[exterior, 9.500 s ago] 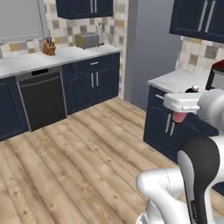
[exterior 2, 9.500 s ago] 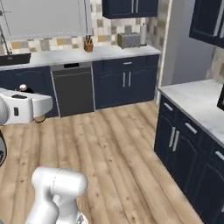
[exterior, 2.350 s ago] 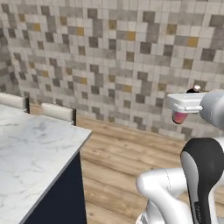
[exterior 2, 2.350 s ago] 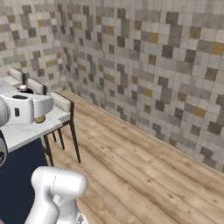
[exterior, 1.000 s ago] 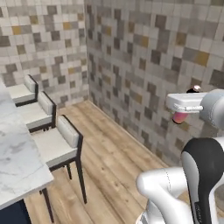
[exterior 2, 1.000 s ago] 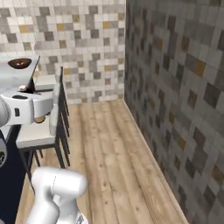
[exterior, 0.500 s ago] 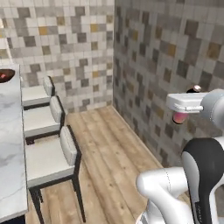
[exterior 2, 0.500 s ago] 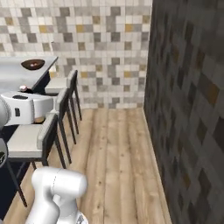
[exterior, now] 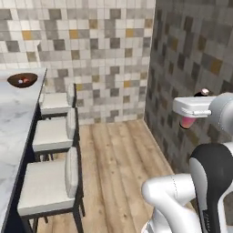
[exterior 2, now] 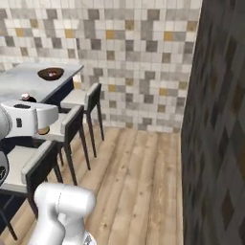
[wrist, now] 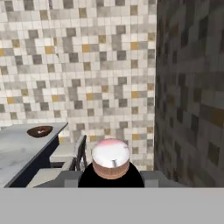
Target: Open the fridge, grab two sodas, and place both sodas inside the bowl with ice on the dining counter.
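From the left base view, the white arm carries its two-finger gripper (exterior: 187, 119) high and level, clamped on the pink soda bottle with the pale cap (exterior: 187, 121), whose pink end pokes out below the white hand and whose dark neck peeps above it; I take it the bottle is held up like this so it clears the stools during transport. The long white-grey marble dining counter (exterior: 13, 132) runs along the left, with the shallow dark-brown wooden bowl (exterior: 22, 79) near its far end, well apart from the bottle. Three cushioned stools (exterior: 51, 182) line the counter's near side

From the right base view, the hand sits at the left with a little of the bottle (exterior 2: 43, 130) showing under it; the bowl (exterior 2: 50, 73) rests on the counter (exterior 2: 24, 79) beyond, so the delivery looks under way

In the hand view, the bottle's capped end (wrist: 110, 158) sits between the jaws, pointing up, with the bowl (wrist: 40, 131) far off to the left on the counter (wrist: 17, 153)
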